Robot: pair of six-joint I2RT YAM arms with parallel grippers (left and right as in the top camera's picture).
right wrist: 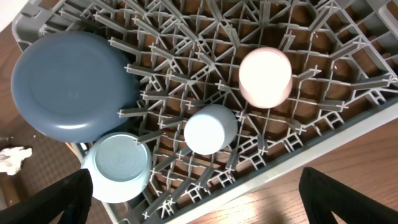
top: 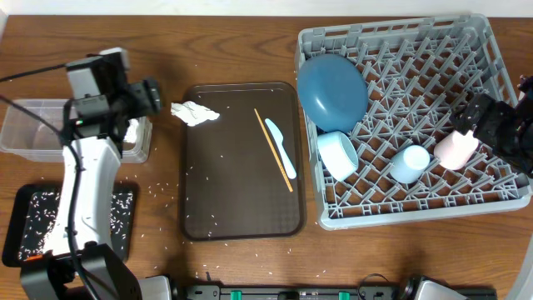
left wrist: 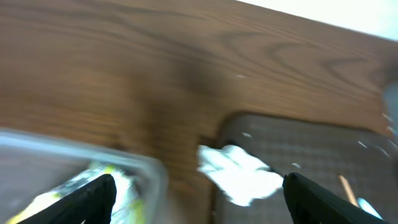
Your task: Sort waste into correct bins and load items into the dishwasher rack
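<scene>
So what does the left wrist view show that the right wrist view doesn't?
Only the left wrist: a corner of the clear tub with a yellowish wrapper inside, and the chopstick's tip. Only the right wrist: the dishwasher rack holding the blue plate, white bowl, light blue cup and pink cup. Both: the crumpled white paper, the brown tray and the wooden table.

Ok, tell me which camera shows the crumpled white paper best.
Overhead. The crumpled white paper is whole and sharp there, at a corner of the brown tray. The left wrist view has the paper closer but blurred. The right wrist view catches only a scrap at its left edge.
</scene>
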